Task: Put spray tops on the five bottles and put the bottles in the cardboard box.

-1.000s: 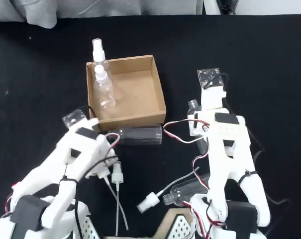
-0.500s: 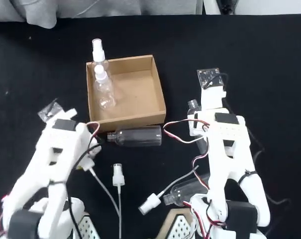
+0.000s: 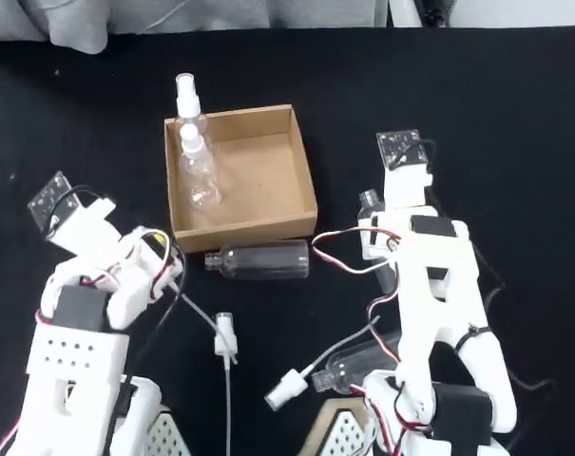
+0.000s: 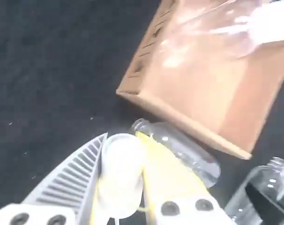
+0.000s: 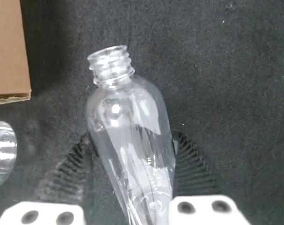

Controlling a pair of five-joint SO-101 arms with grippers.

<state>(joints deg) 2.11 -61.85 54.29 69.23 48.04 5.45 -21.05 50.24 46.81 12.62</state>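
Note:
My left gripper [image 4: 122, 140] is shut on a white spray top [image 4: 120, 173], held up left of the cardboard box [image 3: 268, 176]; its thin tube [image 3: 200, 312] trails down toward the table. An open bottle [image 5: 127, 126] lies between the fingers of my right gripper [image 5: 130, 157], which is shut on it; its mouth [image 3: 369, 199] stands to the right of the box. One topped bottle [image 3: 199, 176] lies in the box, another topped bottle [image 3: 186, 100] stands at its far left corner. An open bottle [image 3: 263, 259] lies in front of the box.
A second spray top [image 3: 225, 334] lies on the black table [image 3: 515, 114] between the arms, its tube pointing to the front edge. Another open bottle [image 3: 361, 363] lies by the right arm's base, with a spray top [image 3: 285, 388] at its mouth.
The left arm has pulled back to the left and risen from the spray tops at the front, carrying one with its tube trailing. The right arm has kept still.

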